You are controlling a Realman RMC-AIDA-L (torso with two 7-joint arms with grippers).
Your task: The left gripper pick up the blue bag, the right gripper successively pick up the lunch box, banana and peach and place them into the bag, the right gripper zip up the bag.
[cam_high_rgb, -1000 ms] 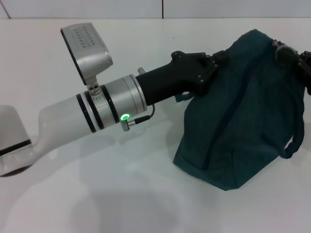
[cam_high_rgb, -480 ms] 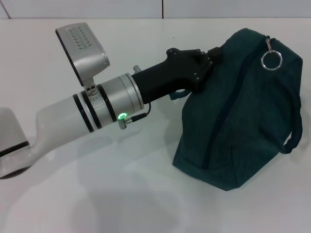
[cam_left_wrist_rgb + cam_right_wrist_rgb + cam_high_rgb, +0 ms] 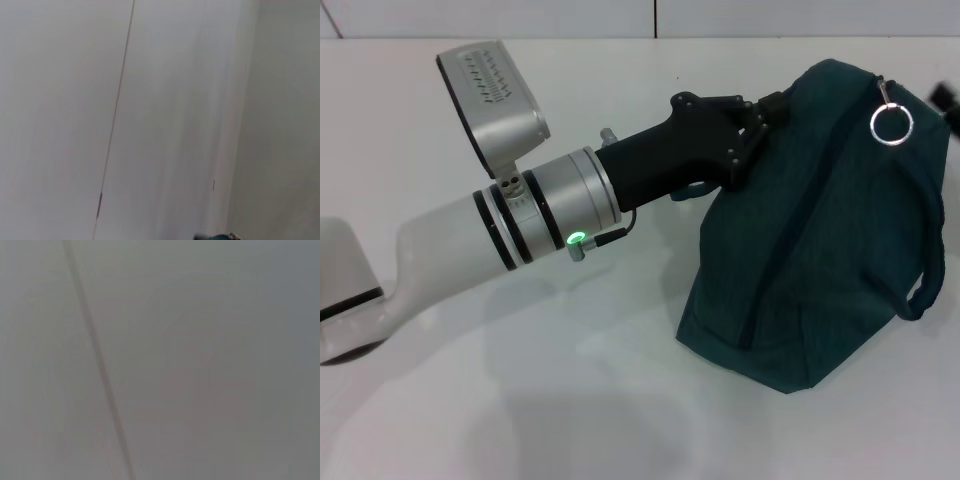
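Observation:
The blue bag [image 3: 820,230] stands on the white table, its zipper line closed, with a metal ring pull [image 3: 891,122] hanging free at its top right. My left gripper [image 3: 760,112] is shut on the bag's upper left corner and holds it up. A sliver of the bag shows in the left wrist view [image 3: 220,237]. Only a dark tip of my right gripper [image 3: 944,96] shows at the right edge, apart from the ring. The lunch box, banana and peach are not visible. The right wrist view shows only a bare grey surface.
The white table [image 3: 520,400] stretches in front of and to the left of the bag. A loop of the bag's strap [image 3: 923,295] hangs at its right side. A white wall with a seam lies behind.
My right gripper was at the bag's top right corner by the ring pull. It has since withdrawn to the right edge, leaving the ring hanging free. The left arm shifted only slightly.

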